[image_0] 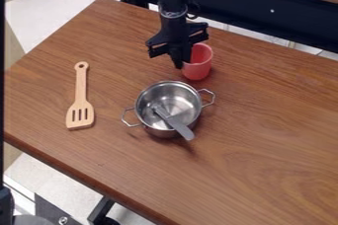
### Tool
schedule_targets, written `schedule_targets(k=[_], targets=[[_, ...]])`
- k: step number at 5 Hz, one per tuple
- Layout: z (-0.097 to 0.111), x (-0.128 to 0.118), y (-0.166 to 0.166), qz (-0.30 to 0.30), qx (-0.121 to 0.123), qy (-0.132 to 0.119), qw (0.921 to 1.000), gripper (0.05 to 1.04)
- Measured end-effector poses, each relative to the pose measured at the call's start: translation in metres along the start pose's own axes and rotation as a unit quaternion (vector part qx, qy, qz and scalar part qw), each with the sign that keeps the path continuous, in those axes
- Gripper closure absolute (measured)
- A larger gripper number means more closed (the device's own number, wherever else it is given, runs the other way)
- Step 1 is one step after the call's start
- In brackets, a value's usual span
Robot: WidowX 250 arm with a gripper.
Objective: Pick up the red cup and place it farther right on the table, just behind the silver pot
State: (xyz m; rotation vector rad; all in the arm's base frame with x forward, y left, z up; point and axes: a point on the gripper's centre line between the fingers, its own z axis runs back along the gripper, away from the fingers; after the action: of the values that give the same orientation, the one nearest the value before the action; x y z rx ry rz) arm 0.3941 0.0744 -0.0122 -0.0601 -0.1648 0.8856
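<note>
A smooth, plain, reddish-pink cup [199, 70] with a round, open mouth is seen just beyond the shiny steel pot [152, 128]. The black gripper [178, 65] is placed right beside it, its fingers nearly closed, but any hold on the cup cannot be told.

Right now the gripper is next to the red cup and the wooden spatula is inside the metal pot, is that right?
Not quite: the camera view shows the wooden spatula lying on the table beside the metal pot, not inside it. The gripper is next to the red cup.
</note>
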Motion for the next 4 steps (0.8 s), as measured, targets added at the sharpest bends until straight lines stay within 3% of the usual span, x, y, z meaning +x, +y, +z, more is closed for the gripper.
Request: schedule_targets(k=[1, 3, 4], targets=[[0.000, -0.003, 0.003, 0.002, 0.008, 0.012, 0.9999, 0.854], [0.001, -0.008, 0.005, 0.007, 0.007, 0.034, 0.9994, 0.314], [0.015, -0.003, 0.004, 0.015, -0.006, 0.033, 0.9993, 0.099]])
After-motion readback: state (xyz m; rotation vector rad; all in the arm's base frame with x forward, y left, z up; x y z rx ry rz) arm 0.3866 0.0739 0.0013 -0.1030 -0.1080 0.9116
